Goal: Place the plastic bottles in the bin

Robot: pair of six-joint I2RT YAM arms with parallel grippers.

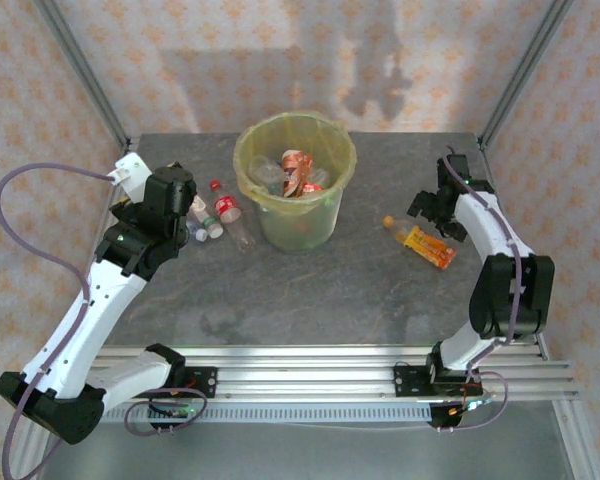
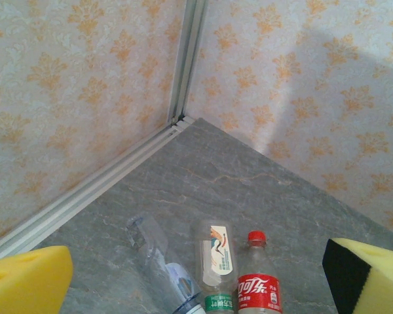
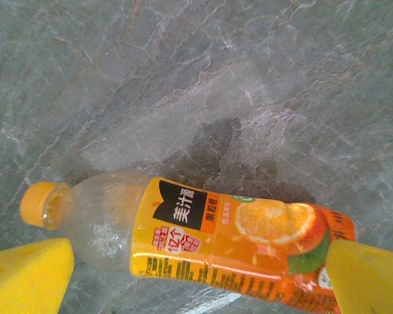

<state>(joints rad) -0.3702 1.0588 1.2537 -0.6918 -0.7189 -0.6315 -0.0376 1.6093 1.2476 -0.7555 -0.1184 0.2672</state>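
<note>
Left arm: stretched forward from its base with the elbow bent. The left gripper [image 1: 148,185] is high over three bottles [image 1: 230,212] lying on the table [image 1: 360,290] just left of the bin [image 1: 325,218], its yellow pads [image 2: 26,281] spread wide. Right arm: folded upward, then forward. The right gripper [image 1: 432,210] points down over an orange-labelled bottle [image 3: 209,242] lying flat to the right of the bin, its pads [image 3: 370,278] apart at either end. Crushed bottles [image 1: 295,175] lie inside the bin.

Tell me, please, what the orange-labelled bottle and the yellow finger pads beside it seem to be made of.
Orange-labelled bottle: thin clear plastic, see-through near the neck, with a glossy printed label catching highlights. Finger pads: apparently soft foam, matte and slightly porous-looking.
</note>
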